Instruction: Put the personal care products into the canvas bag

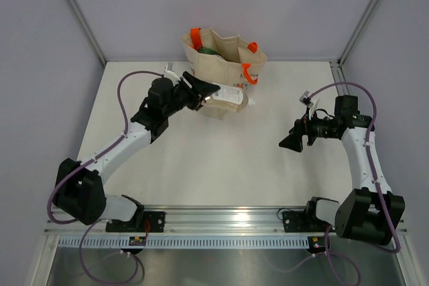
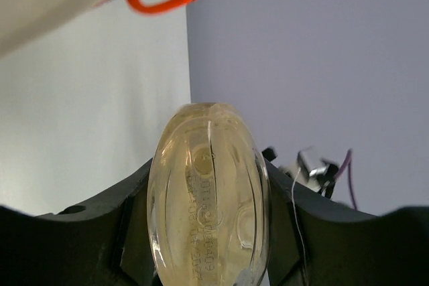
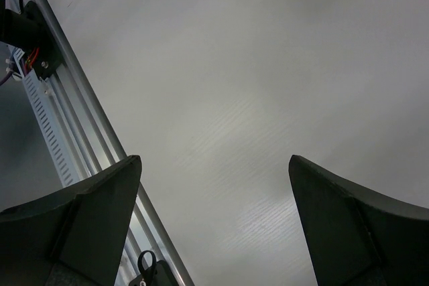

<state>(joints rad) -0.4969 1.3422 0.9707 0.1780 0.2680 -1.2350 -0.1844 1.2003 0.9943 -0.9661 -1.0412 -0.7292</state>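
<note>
Your L end effector (image 1: pixel 203 93) is clamped on a clear bottle (image 1: pixel 232 96) of pale liquid. It grips at the base end, so body and cap stick out past the fingertips. The bottle lies roughly level in the air, just in front of the canvas bag (image 1: pixel 222 65). In the L wrist view the fingers (image 2: pixel 100 232) pinch its broad sides, w/ the oval base facing the lens.

Likely reason for that hold: a base-end grip leaves the cap end free to enter the bag mouth first. Bottle height vs. the rim can't be told from above, so you may need to lift before tipping it in.

The bag stands upright at the far side of the table (image 1: pixel 221 172), mouth open, orange handles (image 1: pixel 196 35) flopped outward. A green item (image 1: pixel 206 50) shows inside, prob. one of the products.

Your R end effector (image 1: pixel 293 140) is spread wide w/ nothing btwn the jaws. It hangs over the table on the R, well apart from the bag, and looks parked out of the way.

Writing: the bottle's white label has dark print, too small to read. The base has embossed marks in the wrist view, not legible. The bag print can't be made out.
</note>
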